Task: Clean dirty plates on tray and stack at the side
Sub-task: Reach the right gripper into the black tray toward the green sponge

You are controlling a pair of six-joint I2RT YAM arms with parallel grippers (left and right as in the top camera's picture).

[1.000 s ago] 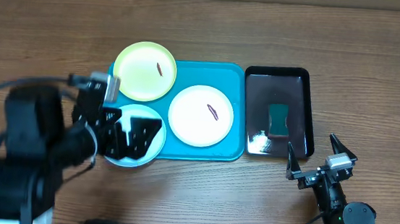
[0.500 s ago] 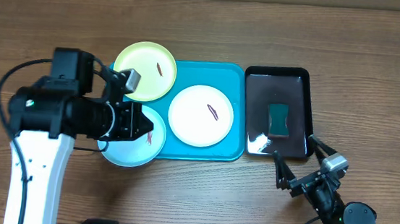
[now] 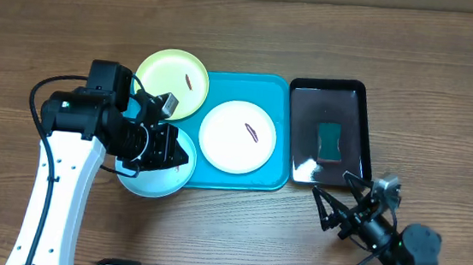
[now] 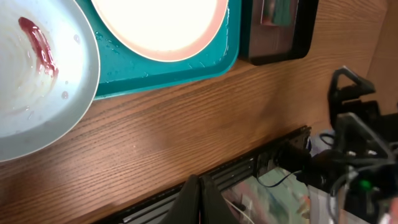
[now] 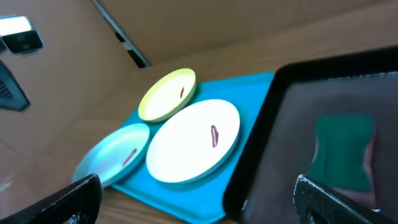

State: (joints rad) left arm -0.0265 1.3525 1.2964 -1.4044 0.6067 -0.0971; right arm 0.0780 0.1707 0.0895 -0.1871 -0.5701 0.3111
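On a wooden table [image 3: 414, 71], a turquoise tray [image 3: 279, 92] is seen with three plates, each marked by a reddish-brown smear. The pale yellow plate [image 3: 170, 84] is set at the tray's far left corner and overhangs the rim. The white plate [image 3: 236, 137] lies flat inside the tray, near its middle. The light blue plate [image 3: 151, 181] is placed at the near left corner, partly over the rim and the table. The left gripper [image 3: 181, 153] is held above this light blue plate, its fingers [image 4: 199, 199] pressed together with nothing between them. Just beside the turquoise tray on the right, a glossy black tray [image 3: 330, 91] is found holding a green sponge [image 3: 328, 141]. The right gripper [image 3: 339, 202] is held spread wide and empty near the black tray's near edge.
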